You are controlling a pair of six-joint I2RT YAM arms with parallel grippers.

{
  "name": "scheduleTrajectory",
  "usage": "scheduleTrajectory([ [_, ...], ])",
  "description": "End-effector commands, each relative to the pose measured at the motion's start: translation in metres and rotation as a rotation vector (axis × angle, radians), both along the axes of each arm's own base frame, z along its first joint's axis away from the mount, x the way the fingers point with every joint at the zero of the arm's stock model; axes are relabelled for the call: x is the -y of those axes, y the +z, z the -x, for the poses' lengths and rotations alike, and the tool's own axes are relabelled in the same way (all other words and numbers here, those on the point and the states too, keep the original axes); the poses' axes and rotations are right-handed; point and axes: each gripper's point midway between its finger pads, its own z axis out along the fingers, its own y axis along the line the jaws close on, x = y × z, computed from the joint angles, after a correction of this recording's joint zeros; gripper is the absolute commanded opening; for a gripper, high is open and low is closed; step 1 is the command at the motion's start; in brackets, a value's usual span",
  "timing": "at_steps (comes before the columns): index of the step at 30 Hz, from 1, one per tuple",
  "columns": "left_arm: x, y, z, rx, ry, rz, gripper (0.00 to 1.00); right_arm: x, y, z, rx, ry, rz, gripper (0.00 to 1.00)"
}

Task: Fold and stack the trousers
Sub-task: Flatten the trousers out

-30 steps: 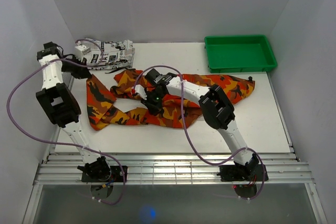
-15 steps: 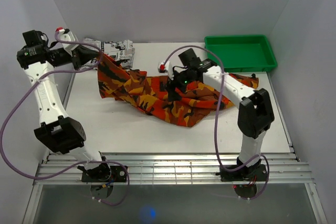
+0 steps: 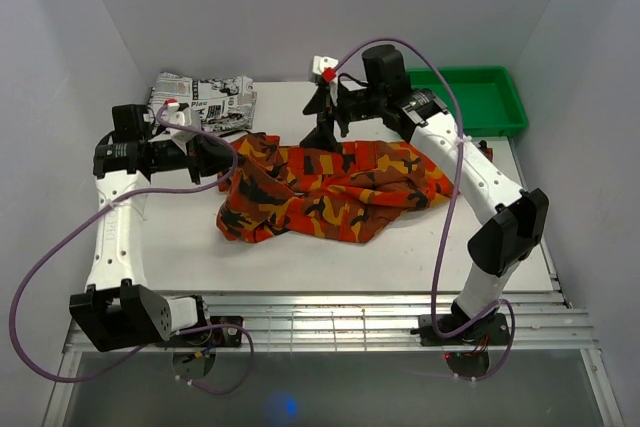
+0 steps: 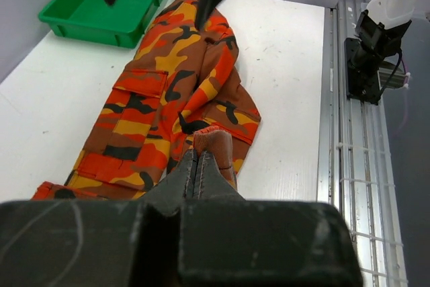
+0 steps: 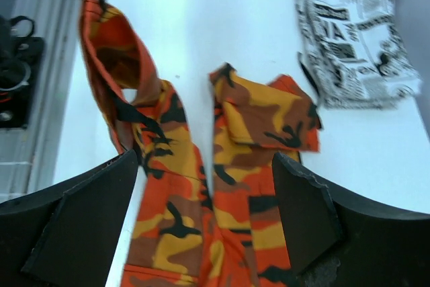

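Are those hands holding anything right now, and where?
The left hand pinches the trousers by a fold at their end; the right hand is open, holding nothing.

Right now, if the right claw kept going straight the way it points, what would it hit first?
Most likely the trousers: they fill the view between the right gripper's open fingers, though depth is unclear.

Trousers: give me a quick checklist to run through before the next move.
1. Left fingers shut on an edge of the trousers: ok.
2. Right fingers open and gripping nothing: ok.
3. Trousers lying flat with straight legs: not ok, bunched and overlapping.
4. All the cloth resting on the table: ok.
5. Trousers apart from the newspaper-print garment: cannot tell, the edges are very close.
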Motion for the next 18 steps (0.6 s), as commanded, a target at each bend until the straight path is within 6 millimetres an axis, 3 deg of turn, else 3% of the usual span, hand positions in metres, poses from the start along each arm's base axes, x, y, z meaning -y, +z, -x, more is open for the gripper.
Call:
scheduleTrajectory([
  [1,0.018,0.068,0.055,0.102,-0.272,0.281,0.00,-0.029,-0.004,0.039,-0.041,0.158,-0.020,0.87],
  [5,0.020,0.069,0.057,0.078,-0.283,0.283,0.00,-0.051,-0.022,0.071,-0.001,0.232,0.007,0.87],
  [12,0.021,0.064,0.052,0.053,-0.281,0.278,0.00,-0.084,-0.028,0.114,-0.005,0.343,0.030,0.87],
  [14,0.021,0.061,0.045,0.055,-0.264,0.261,0.00,-0.095,-0.036,0.124,-0.059,0.360,0.046,0.80],
  [15,0.021,0.060,0.041,0.057,-0.256,0.251,0.00,-0.098,-0.038,0.127,-0.083,0.364,0.050,0.70],
  [16,0.021,0.059,0.038,0.055,-0.247,0.242,0.00,-0.102,-0.034,0.131,-0.103,0.377,0.040,0.40],
  [17,0.020,0.055,0.032,0.049,-0.230,0.228,0.05,-0.107,-0.040,0.130,-0.146,0.370,0.049,0.21],
  [18,0.019,0.050,0.024,0.053,-0.193,0.188,0.26,-0.109,-0.039,0.129,-0.214,0.339,0.049,0.08],
])
